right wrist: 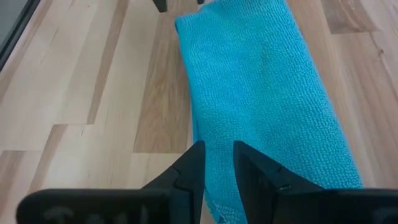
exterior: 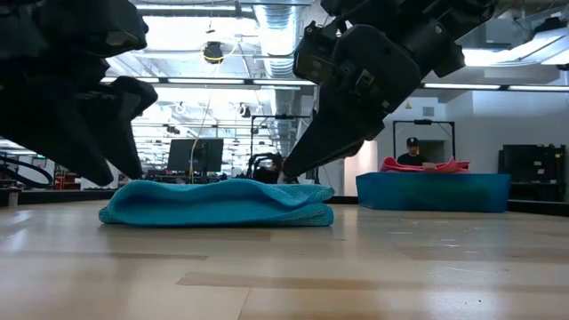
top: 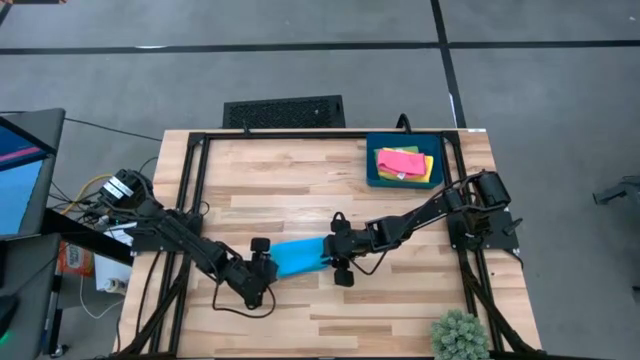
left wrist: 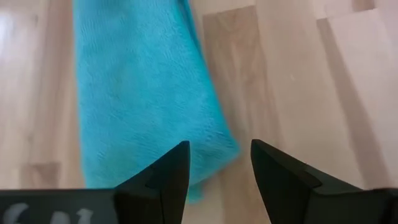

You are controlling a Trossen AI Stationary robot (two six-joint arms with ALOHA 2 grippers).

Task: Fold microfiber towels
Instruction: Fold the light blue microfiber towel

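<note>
The sky-blue towel lay folded lengthwise on the bench, its long axis spanning left claw to right claw; both claws hovered parted, empty, over opposite ends.

Wooden table: blue towel, tray, plant

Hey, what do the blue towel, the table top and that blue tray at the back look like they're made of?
Blue towel: soft looped microfiber by the look, matte, with a fine nubby weave and limp folded edges.
Table top: pale wood planks, lightly glossy; grain and plank seams show, and the low view catches a sheen.
Tray: rigid and smooth-sided, probably plastic, though the look leaves that open.
</note>
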